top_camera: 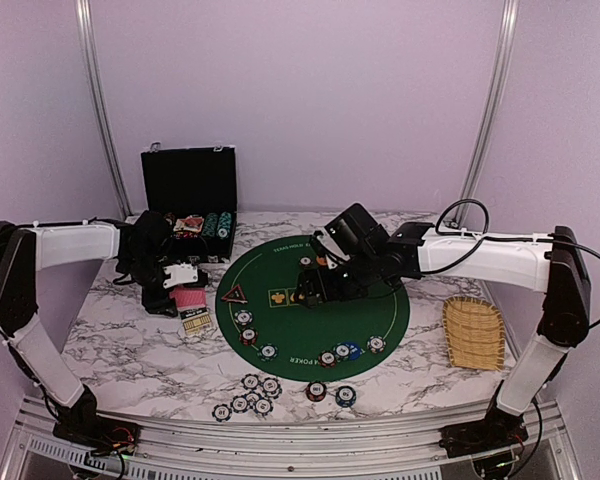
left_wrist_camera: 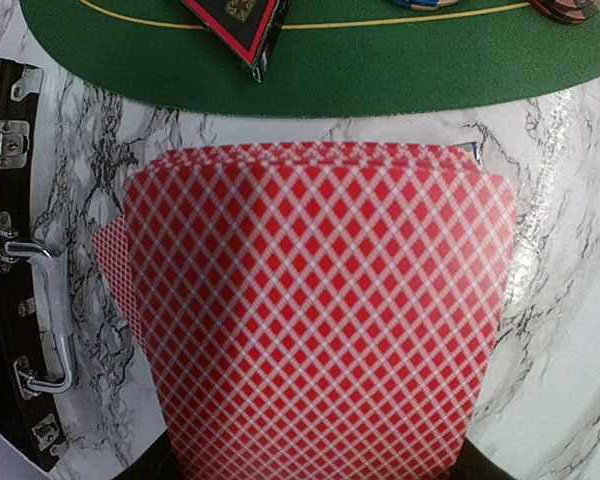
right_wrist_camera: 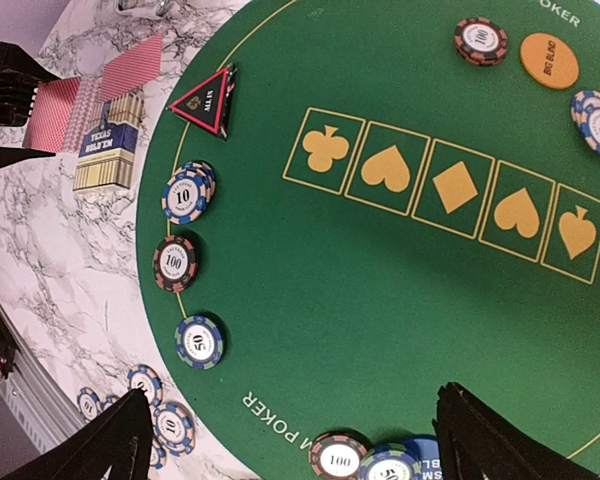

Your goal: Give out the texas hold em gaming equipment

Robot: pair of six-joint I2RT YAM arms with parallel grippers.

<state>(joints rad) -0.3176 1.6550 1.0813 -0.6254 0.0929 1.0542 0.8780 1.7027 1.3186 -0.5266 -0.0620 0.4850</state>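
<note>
Several stacks of poker chips (top_camera: 248,336) sit along the left and near rim of the round green felt mat (top_camera: 370,300). The black triangular marker (right_wrist_camera: 202,100) is at its left edge, and the orange button (right_wrist_camera: 549,60) and blue button (top_camera: 352,350) are out too, so we judge the chip share partly done. More chips lie in a loose cluster (top_camera: 252,395) on the marble table (top_camera: 130,350) near us, and others in the black hinged case (top_camera: 188,185) at the far left. We see no card on the mat: the five printed suit boxes (right_wrist_camera: 450,190) are bare, so dealing looks like what is left. Our left gripper (top_camera: 180,278) is clenched on the red-backed playing cards (left_wrist_camera: 320,320), held over the marble just left of the mat, beside the card box (right_wrist_camera: 108,150). Our right gripper (right_wrist_camera: 300,440) hangs over the mat, jaws spread, holding nothing. The cards are thin and diamond-latticed, the chips small discs with striped edges, the felt matte, the tray (top_camera: 474,332) at the right woven
</note>
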